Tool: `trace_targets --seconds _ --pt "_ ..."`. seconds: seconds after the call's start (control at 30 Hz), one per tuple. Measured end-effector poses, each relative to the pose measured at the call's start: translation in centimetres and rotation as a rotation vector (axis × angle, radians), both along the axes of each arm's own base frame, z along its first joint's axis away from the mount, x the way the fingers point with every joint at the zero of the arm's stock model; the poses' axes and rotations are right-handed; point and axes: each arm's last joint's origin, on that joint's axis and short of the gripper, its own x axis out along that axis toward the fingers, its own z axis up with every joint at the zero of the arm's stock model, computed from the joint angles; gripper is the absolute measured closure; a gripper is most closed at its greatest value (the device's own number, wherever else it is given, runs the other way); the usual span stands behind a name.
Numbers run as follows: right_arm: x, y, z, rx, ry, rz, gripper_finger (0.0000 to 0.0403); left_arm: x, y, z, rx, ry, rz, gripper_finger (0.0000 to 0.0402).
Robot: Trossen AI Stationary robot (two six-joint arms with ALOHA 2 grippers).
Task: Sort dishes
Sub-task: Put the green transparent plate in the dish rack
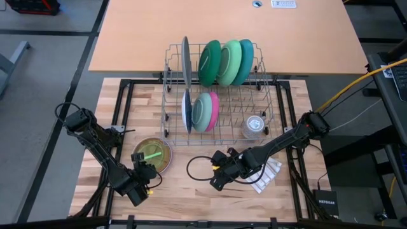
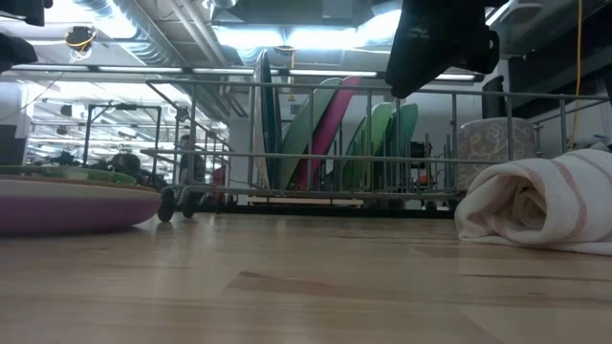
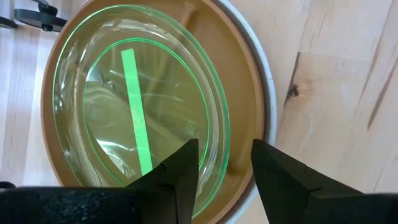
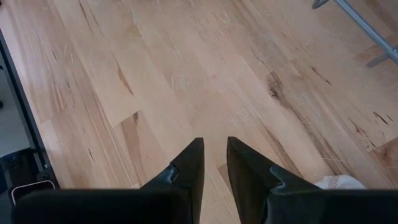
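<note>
A stack of dishes (image 1: 152,154) lies flat on the table's left side. On top is a clear green dish (image 3: 137,93), nested in a brown plate (image 3: 245,81) with a pale rim under it; the bottom dish shows purple (image 2: 67,208) in the low view. My left gripper (image 3: 225,171) is open at the stack's near edge, pointing steeply down; one finger is over the green dish's inside, the other outside its rim. My right gripper (image 4: 214,165) hangs over bare wood near the table's middle, its fingers a little apart with nothing between them. My left gripper straddles the near rim (image 3: 227,140) of the clear green dish from above. Whether either finger touches the dish or the brown plate, I cannot tell.
A wire rack (image 1: 216,89) at the far middle holds upright dishes: grey (image 1: 186,60), dark green (image 1: 208,62), light green (image 1: 229,62), teal (image 1: 245,60), then blue (image 1: 187,109) and pink (image 1: 215,108). A glass cup (image 1: 253,125) sits in it. A rolled white cloth (image 1: 267,175) lies beside the right gripper.
</note>
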Motion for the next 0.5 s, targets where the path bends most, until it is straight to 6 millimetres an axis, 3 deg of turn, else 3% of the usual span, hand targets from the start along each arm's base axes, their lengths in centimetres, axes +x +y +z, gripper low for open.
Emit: trace_targets --seconds 0.5 --pt "0.00 0.00 0.00 0.000 0.000 0.000 0.0329 -0.03 0.04 -0.03 0.000 -0.002 0.011 0.0386"
